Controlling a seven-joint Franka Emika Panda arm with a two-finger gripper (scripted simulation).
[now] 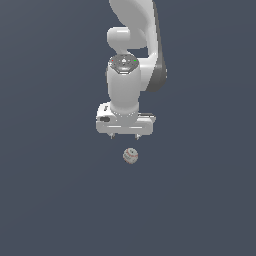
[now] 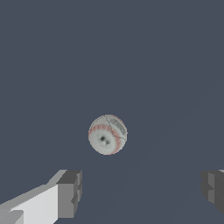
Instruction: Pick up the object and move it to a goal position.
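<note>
A small off-white ball [image 1: 130, 156] with reddish stitch marks lies on the dark grey floor, just in front of and below the arm's hand in the exterior view. It also shows in the wrist view [image 2: 107, 134], with its red seams and a dark spot visible. My gripper [image 1: 124, 136] points straight down above the floor, a little behind the ball. Its fingers [image 2: 69, 194] stand wide apart and hold nothing. The ball lies outside the gap between them, apart from both fingers.
The dark grey floor [image 1: 50, 200] stretches flat all around with no other objects or edges in view. The white arm [image 1: 132, 55] rises behind the gripper toward the top of the exterior view.
</note>
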